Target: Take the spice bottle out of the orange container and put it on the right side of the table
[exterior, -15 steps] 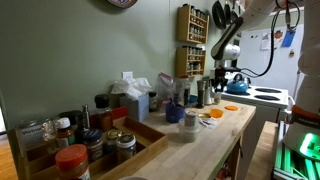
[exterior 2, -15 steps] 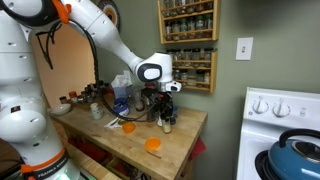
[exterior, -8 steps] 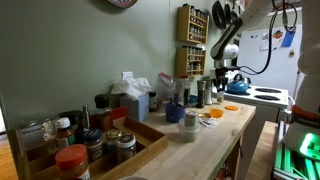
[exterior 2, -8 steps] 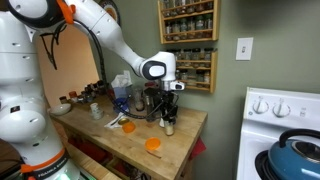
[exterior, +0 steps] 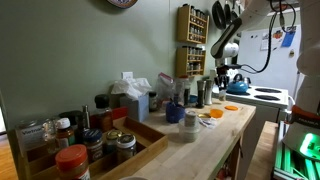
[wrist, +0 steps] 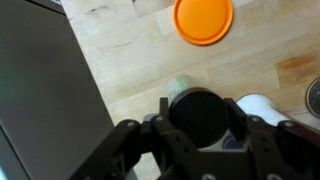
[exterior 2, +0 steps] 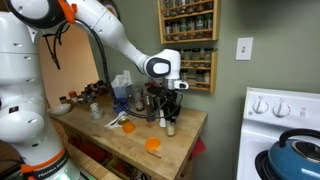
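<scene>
My gripper [wrist: 203,118] is shut on the spice bottle [wrist: 200,112], whose round black cap fills the space between the fingers in the wrist view. In an exterior view the gripper [exterior 2: 171,103] hangs over the bottle [exterior 2: 169,123], which is upright at the near end of the light wooden table [exterior 2: 140,158]. In an exterior view the gripper [exterior: 217,82] is at the table's far end [exterior: 215,140]. A round orange container [wrist: 203,20] lies on the wood just beyond the bottle and also shows in an exterior view [exterior 2: 152,144]. A second orange piece [exterior 2: 128,127] lies further along.
A silver-topped white jar [wrist: 262,106] stands right beside the bottle. The table's edge drops off to a dark area [wrist: 40,100]. Jars, bottles and a tissue box [exterior: 135,92] crowd the wall side. A spice rack [exterior 2: 187,45] hangs on the wall; the white stove [exterior 2: 285,130] stands nearby.
The arm's wrist has shifted slightly towards the stove end of the table. The bottle stays upright between the fingers.
</scene>
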Tool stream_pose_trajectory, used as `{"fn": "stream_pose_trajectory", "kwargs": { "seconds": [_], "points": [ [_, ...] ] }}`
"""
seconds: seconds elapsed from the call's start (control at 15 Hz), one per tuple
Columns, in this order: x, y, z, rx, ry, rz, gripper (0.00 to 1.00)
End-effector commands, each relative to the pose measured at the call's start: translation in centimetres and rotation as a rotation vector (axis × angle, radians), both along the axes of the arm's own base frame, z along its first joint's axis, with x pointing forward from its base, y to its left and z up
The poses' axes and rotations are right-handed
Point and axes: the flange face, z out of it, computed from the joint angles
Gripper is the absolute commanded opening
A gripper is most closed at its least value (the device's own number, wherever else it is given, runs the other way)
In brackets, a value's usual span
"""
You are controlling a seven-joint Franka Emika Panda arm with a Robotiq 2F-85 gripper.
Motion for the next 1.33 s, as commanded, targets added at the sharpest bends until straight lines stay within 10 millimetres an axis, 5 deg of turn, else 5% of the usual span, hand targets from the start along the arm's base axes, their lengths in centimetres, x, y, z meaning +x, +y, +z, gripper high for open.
{"fn": "stream_pose_trajectory", "kwargs": {
  "seconds": [0.0, 0.53, 0.8, 1.27],
  "points": [
    [0.7, -0.5, -0.7, -0.032, -0.011, -0.032, 0.31],
    [2.9, -2.1, -2.3, -0.148, -0.064, -0.206, 0.31],
    [4.0, -3.4, -1.8, -0.177, -0.034, -0.394, 0.31],
    [3.9, -2.8, -0.3, -0.025, 0.151, -0.593, 0.31]
  ]
}}
